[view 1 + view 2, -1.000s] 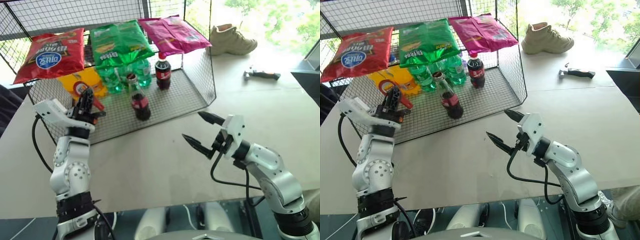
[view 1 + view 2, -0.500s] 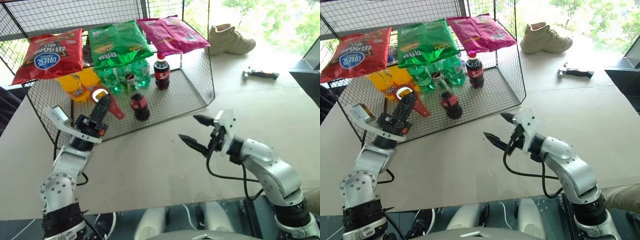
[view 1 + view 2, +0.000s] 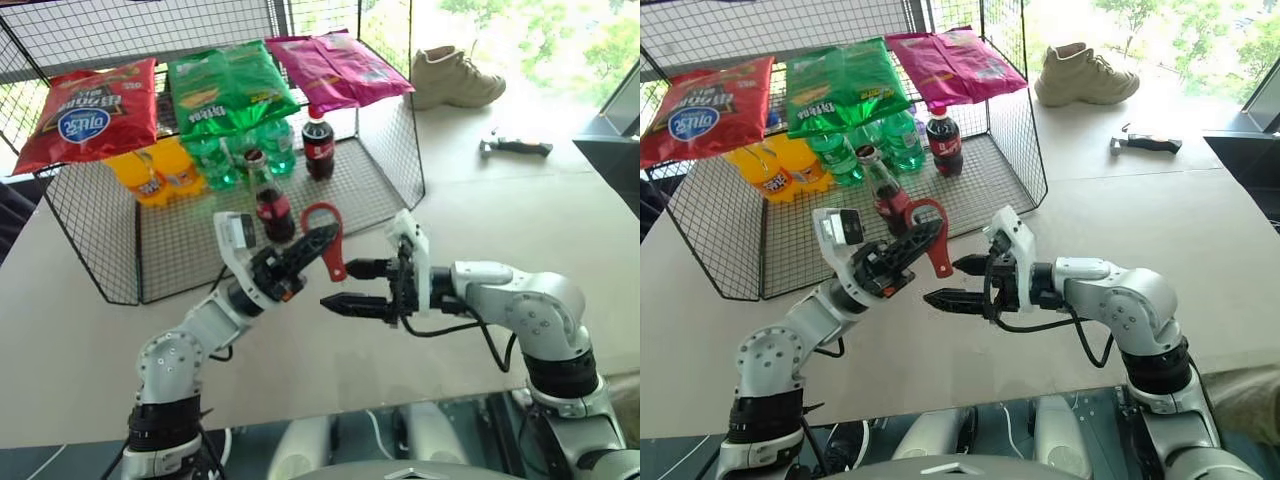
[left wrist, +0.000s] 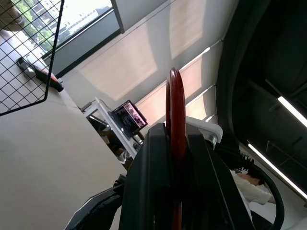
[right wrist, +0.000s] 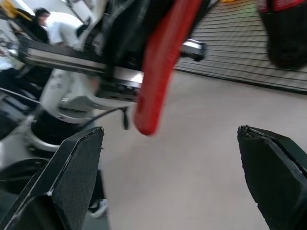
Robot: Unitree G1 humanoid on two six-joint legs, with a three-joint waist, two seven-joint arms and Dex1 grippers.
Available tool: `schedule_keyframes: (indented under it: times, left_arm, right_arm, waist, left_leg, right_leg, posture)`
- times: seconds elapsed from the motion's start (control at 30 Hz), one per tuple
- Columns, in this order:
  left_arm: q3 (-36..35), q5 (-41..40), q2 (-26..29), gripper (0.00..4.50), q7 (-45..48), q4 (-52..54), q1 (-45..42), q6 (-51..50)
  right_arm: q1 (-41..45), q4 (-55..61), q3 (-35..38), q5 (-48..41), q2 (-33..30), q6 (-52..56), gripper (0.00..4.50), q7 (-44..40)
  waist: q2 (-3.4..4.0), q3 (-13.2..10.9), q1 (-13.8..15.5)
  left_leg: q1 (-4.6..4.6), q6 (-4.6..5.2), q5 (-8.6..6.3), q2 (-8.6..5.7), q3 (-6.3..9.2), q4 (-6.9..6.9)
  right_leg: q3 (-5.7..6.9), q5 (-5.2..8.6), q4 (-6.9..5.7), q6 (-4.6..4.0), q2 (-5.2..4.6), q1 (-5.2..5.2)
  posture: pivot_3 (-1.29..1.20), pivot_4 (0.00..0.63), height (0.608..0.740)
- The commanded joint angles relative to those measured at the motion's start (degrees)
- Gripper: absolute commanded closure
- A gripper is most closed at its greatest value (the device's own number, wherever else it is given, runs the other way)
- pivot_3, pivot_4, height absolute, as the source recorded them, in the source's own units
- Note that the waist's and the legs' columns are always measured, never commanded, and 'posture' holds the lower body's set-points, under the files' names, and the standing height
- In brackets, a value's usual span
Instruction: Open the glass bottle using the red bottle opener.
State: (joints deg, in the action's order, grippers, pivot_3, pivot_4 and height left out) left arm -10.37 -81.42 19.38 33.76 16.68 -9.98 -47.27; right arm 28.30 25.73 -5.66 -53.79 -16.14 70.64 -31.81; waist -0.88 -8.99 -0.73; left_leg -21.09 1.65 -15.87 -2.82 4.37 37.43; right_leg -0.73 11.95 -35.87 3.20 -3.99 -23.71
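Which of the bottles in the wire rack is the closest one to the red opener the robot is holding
The glass bottle, standing at the front of the wire rack, just behind the red bottle opener. The green, orange and red-capped cola bottles all stand farther back.

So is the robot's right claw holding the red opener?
No, the right gripper is open and empty; the left gripper holds the red bottle opener.

The left claw (image 3: 318, 240) covers the middle of the opener (image 3: 328, 236), so where ring meets handle cannot be seen. In the left wrist view the opener (image 4: 175, 143) shows edge-on, its lower part sunk between the fingers (image 4: 153, 182). In the right wrist view the opener (image 5: 160, 62) is blurred and cut by the top edge, as is the bottle (image 5: 285, 33) at upper right. The bottle (image 3: 266, 195) cap is too small to judge.
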Motion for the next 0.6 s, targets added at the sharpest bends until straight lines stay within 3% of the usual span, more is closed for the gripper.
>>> schedule_keyframes:
  times: [0.03,0.17,0.27,0.43,0.47,0.53,0.6]
  left_arm:
    - [0.46,0.3,-0.14,4.47,1.78,-0.14,-1.53,-0.11]
    - [0.47,1.03,0.06,4.47,2.89,-1.13,-2.04,-0.47]
    - [0.85,1.82,0.16,4.5,3.75,-1.61,-2.18,-0.85]
    - [0.46,2.21,-1.0,4.5,3.27,-2.84,-2.85,-0.66]
    - [0.27,2.11,-1.15,4.5,3.18,-2.96,-2.94,-0.67]
    - [0.2,2.42,-1.27,4.5,3.32,-2.89,-2.78,-0.74]
    - [0.32,2.89,-1.3,4.5,3.66,-2.69,-2.41,-0.75]
  right_arm:
    - [1.93,0.71,4.2,-6.89,1.91,3.23,0.0,2.92]
    - [2.52,0.62,6.69,-11.33,3.09,4.78,0.0,6.68]
    - [2.52,0.74,7.1,-13.08,2.94,5.24,0.77,8.56]
    - [2.19,0.78,6.36,-14.55,2.3,5.6,2.84,10.44]
    - [2.11,0.77,6.16,-14.73,2.06,5.73,3.49,10.54]
    - [2.05,0.69,5.67,-14.93,1.49,5.94,4.36,10.47]
    - [2.15,0.46,5.26,-15.35,0.95,6.06,4.48,10.5]
  waist:
    - [0.0,0.0,0.01]
    - [0.0,0.0,-0.02]
    - [0.01,0.0,-0.04]
    - [0.01,0.0,-0.04]
    - [0.01,0.0,-0.03]
    - [0.01,-0.01,-0.05]
    - [0.01,-0.01,-0.07]
  left_leg:
    - [0.0,0.0,0.0,0.0,0.0,0.0]
    - [0.0,0.01,0.0,-0.01,0.0,0.0]
    - [-0.02,0.01,0.0,-0.01,0.0,-0.01]
    - [-0.02,0.01,0.0,-0.01,-0.01,-0.01]
    - [-0.02,0.01,0.0,-0.01,-0.01,-0.01]
    - [-0.02,0.01,0.0,-0.01,-0.01,-0.01]
    - [-0.03,0.01,0.0,0.0,-0.01,-0.01]
  right_leg:
    - [0.0,0.0,0.0,0.0,0.0,0.0]
    - [-0.01,0.0,0.0,0.0,0.0,0.0]
    - [0.0,0.0,0.0,0.0,0.01,-0.02]
    - [0.0,0.0,0.0,0.0,0.0,-0.02]
    - [0.0,0.0,0.0,0.01,0.0,-0.01]
    - [0.0,0.0,0.0,0.01,0.01,-0.01]
    - [0.0,0.0,0.0,0.0,0.01,-0.02]
  posture:
    - [0.0,0.15,0.74]
    - [0.0,0.15,0.74]
    - [0.0,0.15,0.74]
    - [0.0,0.15,0.74]
    - [0.0,0.15,0.74]
    - [0.0,0.15,0.74]
    - [0.0,0.15,0.74]
